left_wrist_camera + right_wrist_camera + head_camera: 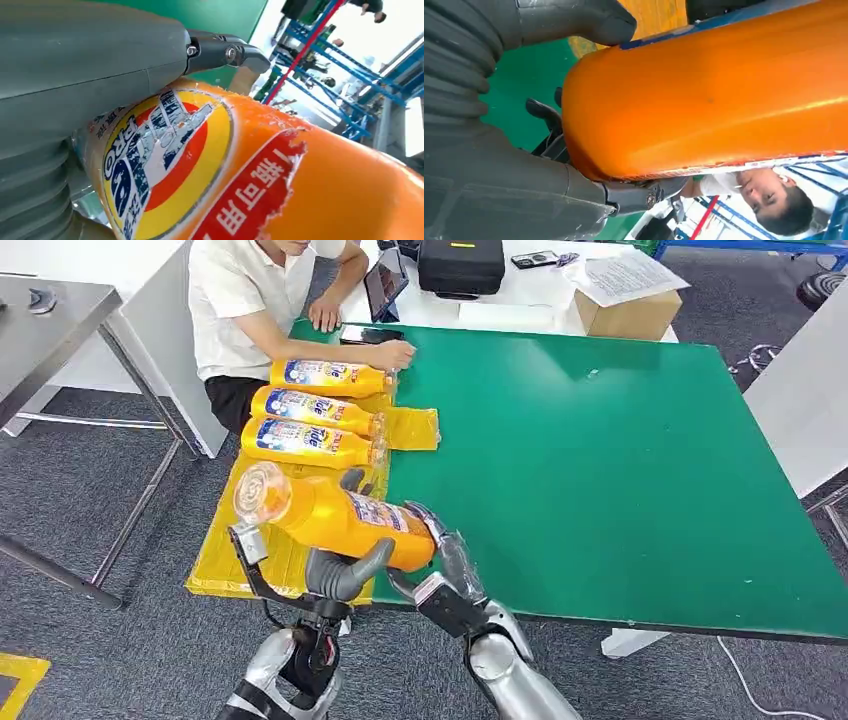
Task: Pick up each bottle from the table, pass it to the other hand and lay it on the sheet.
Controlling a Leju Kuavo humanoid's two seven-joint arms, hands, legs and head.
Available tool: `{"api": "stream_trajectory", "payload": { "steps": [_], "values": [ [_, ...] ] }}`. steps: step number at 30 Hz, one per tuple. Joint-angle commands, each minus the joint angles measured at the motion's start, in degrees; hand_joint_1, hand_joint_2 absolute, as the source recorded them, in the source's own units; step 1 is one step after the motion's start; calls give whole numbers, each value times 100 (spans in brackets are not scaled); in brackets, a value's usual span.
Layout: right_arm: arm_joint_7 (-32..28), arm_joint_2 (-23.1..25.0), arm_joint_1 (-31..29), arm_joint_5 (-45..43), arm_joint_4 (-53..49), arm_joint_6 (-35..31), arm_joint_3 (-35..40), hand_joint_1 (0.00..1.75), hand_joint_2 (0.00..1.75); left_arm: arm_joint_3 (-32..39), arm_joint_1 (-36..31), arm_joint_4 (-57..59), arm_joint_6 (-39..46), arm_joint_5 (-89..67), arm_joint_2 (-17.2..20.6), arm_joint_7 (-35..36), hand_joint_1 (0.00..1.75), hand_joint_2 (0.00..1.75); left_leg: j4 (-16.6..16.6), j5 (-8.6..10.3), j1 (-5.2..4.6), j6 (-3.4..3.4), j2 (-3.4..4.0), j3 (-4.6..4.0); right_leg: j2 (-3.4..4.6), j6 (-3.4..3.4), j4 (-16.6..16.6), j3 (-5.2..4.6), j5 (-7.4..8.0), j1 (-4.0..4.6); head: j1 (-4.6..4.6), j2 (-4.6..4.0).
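Orange bottle [335, 518] is held in the air above the near edge of the yellow sheet [255, 565], lying almost level with its clear cap end away from the green table [600, 460]. Left hand [335, 575] grips it from below around the middle; right hand [440, 570] wraps its base. Most fingers are hidden behind the bottle. Farther on the sheet lie three bottles [310, 410], side by side, and a person's hand [392, 355] touches the farthest.

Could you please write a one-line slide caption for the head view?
Both hands, left hand and right hand, grip an orange bottle above the yellow sheet, beside three laid bottles.
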Motion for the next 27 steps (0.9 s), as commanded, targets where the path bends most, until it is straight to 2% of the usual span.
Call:
{"api": "stream_trajectory", "payload": {
  "steps": [1, 2, 3, 5, 6, 7, 8, 14, 22, 27],
  "values": [
    [-14, -11, -120, 52, 542, 130, 469, 175, 175, 27, -290, -74, 34, -35, -60, -110, 0, 175, -1, -4, 7, -10, -8, 13, -6, -11, -2, 16, -6, 7, 0, 0],
    [0, -7, -105, 33, 558, 171, 483, 175, 175, 76, -279, -110, 69, -72, -82, -205, 14, 175, 0, -7, 7, -13, -13, 20, -9, -14, 0, 23, -11, 7, 2, 0],
    [15, -4, -80, 30, 593, 227, 514, 175, 175, 122, -273, -172, 197, -199, -91, -332, 175, 175, 0, -6, 8, -11, -9, 16, -6, -12, -1, 19, -7, 8, 0, 0],
    [29, 9, -37, 18, 702, 329, 590, 175, 175, 188, -274, -258, 374, -309, -92, -394, 175, 175, 2, -8, 10, -12, -7, 16, -3, -13, 0, 20, -8, 10, 0, 0],
    [118, 26, -7, -72, 808, 521, 603, 141, 175, 214, -290, -273, 576, -497, -73, -492, 175, 175, -1, -6, 8, -11, -8, 16, -5, -11, -2, 20, -7, 8, 0, 0],
    [136, 7, 26, -99, 841, 610, 622, 21, 175, 219, -302, -282, 680, -624, -56, -563, 175, 175, -2, -3, 7, -8, -4, 11, -4, -9, -4, 13, -4, 7, 0, 0],
    [123, -13, 95, -168, 872, 749, 639, 0, 175, 236, -324, -284, 917, -911, -25, -741, 175, 175, -3, -5, 8, -11, -11, 19, -9, -12, -5, 23, -8, 8, 0, 0],
    [204, -28, 303, -488, 873, 1646, 759, 0, 175, 432, -482, -393, 1380, -1669, 49, -1130, 175, 175, -1, -7, 12, -12, -8, 16, -6, -13, -4, 18, -9, 11, 4, 0],
    [303, 82, 466, -798, 869, 1824, 545, 0, 175, 742, -469, -657, 1432, -1846, 58, -1079, 175, 175, -2, -8, 9, -13, -7, 13, -4, -14, -1, 13, -11, 9, 2, 0],
    [252, 8, 539, -811, 752, 1644, 350, 0, 175, 869, -514, -625, 1423, -1911, 147, -952, 175, 175, -7, -6, 6, -12, 1, 13, 4, -13, -4, 12, -5, 6, 2, 0]
  ]
}}
